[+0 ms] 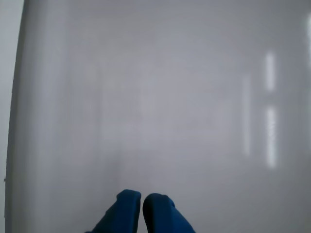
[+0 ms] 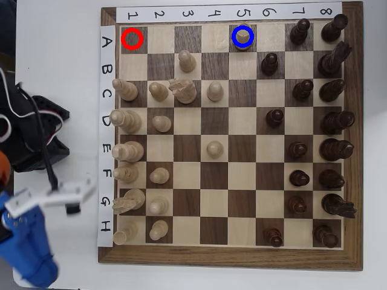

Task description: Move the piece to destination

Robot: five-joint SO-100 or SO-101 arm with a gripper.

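Blue gripper [image 1: 142, 201] fingertips stood pressed together in the wrist view, holding nothing, above a bare pale surface. In the overhead view the pale cream piece [image 2: 242, 42] stood inside the blue-ringed destination [image 2: 242, 29] at the chessboard's [image 2: 230, 260] far edge.

In the overhead view, taking the chessboard [image 2: 230, 257] as landmark: the board lies on the counter [image 2: 60, 48] and fills the middle and right. The piece [image 2: 243, 40] stands on the destination [image 2: 242, 37], in the board's top row, fifth column from the left. The other ringed square [image 2: 132, 38] is the top-left corner square. Pawns and larger pieces crowd the two left columns; another army [image 2: 329, 121] lines the two right columns. The arm [image 2: 27, 241] is off the board's lower-left corner, above the counter, apart from the board.
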